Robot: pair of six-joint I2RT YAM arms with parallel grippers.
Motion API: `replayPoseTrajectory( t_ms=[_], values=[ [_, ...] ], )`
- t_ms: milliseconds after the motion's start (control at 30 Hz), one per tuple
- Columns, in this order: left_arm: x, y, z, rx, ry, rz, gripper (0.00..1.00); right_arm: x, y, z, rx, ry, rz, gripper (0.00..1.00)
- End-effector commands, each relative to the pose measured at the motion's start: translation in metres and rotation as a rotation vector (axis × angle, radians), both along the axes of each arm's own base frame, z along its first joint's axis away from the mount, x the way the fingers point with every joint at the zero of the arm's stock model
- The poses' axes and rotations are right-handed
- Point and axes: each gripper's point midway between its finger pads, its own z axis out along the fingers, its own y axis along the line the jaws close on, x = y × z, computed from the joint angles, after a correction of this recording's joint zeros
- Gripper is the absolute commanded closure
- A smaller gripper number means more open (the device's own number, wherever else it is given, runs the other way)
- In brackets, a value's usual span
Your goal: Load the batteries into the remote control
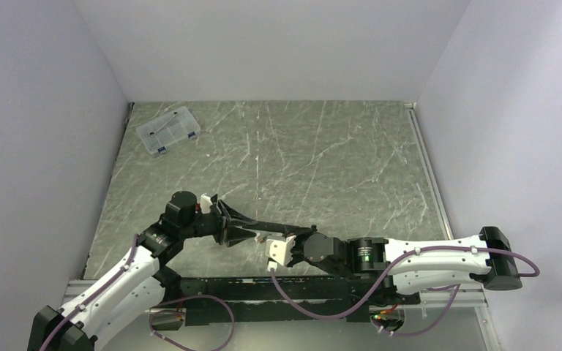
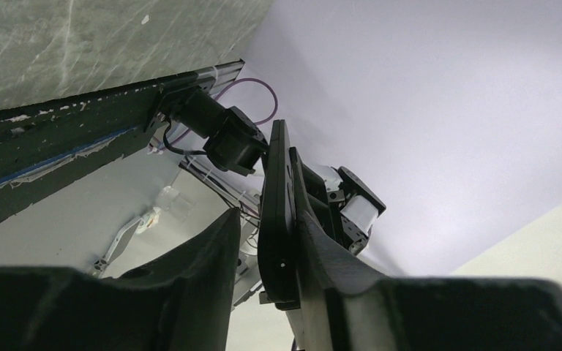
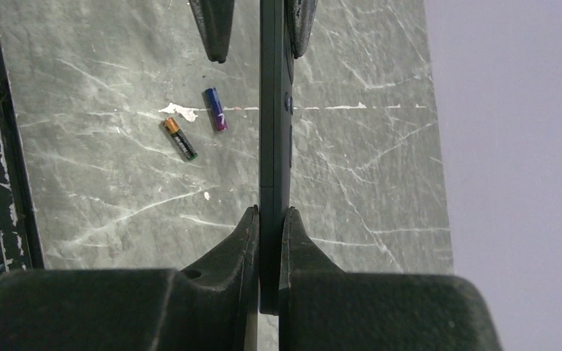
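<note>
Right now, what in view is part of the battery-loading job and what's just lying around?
Job: remote control, clamped in the right tool; blue battery and gold-ended battery, both loose on the table.
Lying about: clear compartment box, at the table's far left corner.

Grey-green marbled tabletop point(image 1: 336, 161), plain white walls point(image 1: 278, 44) on three sides, soft even light.

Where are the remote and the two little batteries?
remote point(image 3: 274, 131), right wrist view, middle of its thin edge.
blue battery point(image 3: 216, 110), right wrist view, mid-body.
gold battery point(image 3: 180, 139), right wrist view, mid-body.
</note>
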Motion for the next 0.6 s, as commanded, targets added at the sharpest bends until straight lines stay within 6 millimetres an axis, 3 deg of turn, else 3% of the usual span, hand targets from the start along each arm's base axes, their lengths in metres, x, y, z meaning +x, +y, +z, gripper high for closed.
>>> replayPoseTrajectory(
  t_ms=[0,200,567],
  values=[
    [-0.001,-0.004,0.012,-0.008,-0.080,-0.049,0.52,0.009,-0.007,0.024,0.075,-0.025,-0.071,1.00],
    [0.008,-0.006,0.024,-0.007,-0.193,-0.086,0.41,0.006,-0.010,0.020,0.058,0.000,-0.069,1.00],
    [0.030,0.002,0.050,-0.058,-0.370,-0.151,0.39,-0.002,-0.017,0.021,0.071,0.068,-0.064,1.00]
  ],
)
